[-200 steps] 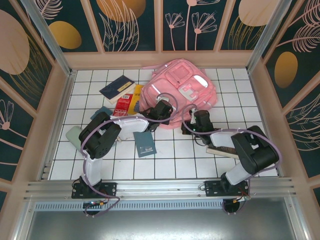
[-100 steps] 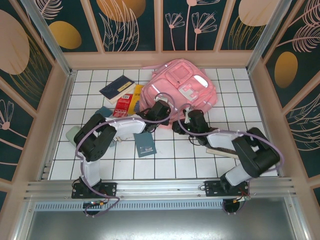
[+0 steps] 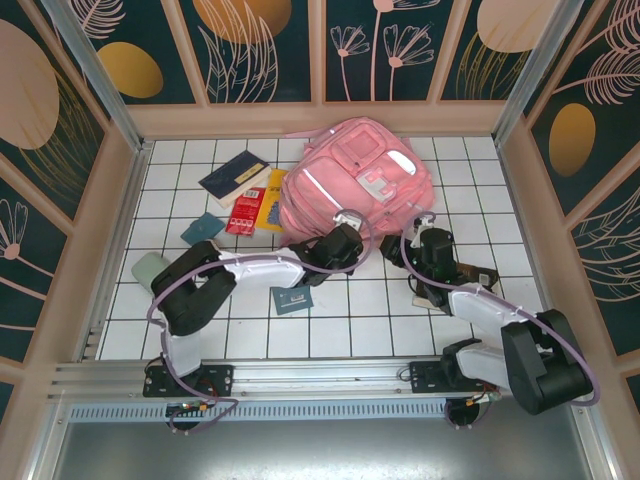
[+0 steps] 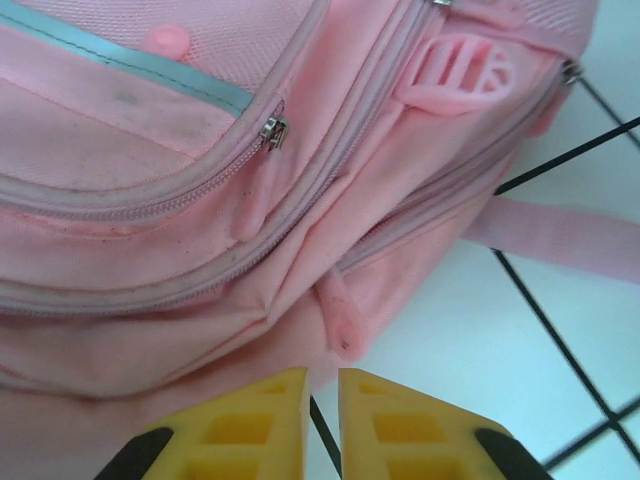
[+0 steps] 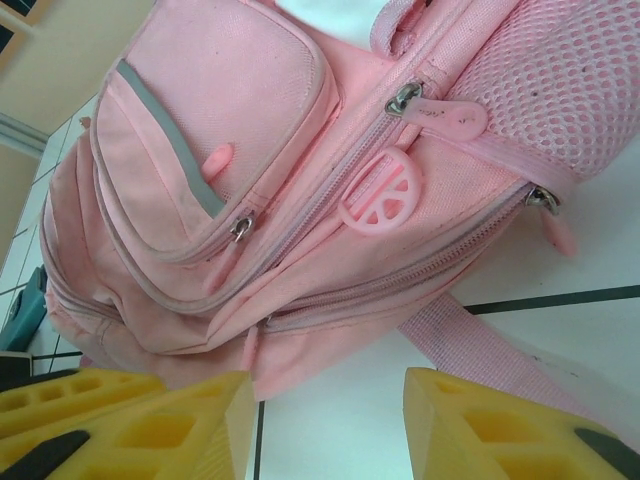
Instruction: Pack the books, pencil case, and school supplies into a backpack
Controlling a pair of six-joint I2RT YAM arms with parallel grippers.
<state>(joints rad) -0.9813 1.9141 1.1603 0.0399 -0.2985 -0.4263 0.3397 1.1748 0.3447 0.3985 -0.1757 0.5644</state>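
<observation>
White-tiled tabletop [image 3: 380,315], boxed in by panel walls on three sides. Pink backpack [image 3: 355,175] lay at far centre, and every zip I could see looked shut. Left gripper [image 4: 322,385] sat at the bag's near edge, barely parted and holding nothing, with a zip pull [image 4: 337,312] just ahead of it. Right gripper [image 5: 330,395] was partly open and empty, beside the strap [image 5: 470,348].

Risks, my read:
- The pull tab was small and floppy and could slip out of a pinch.
- The bag was soft and unanchored, so tugging a zip might drag it instead of opening it.
- The strap could snag the right fingers.

Room: bare tiles between the arms and off to the right. Navy book [image 3: 232,177], yellow book [image 3: 268,212] and red piece [image 3: 243,214] crowded the bag's left side. Far wall was close behind.
</observation>
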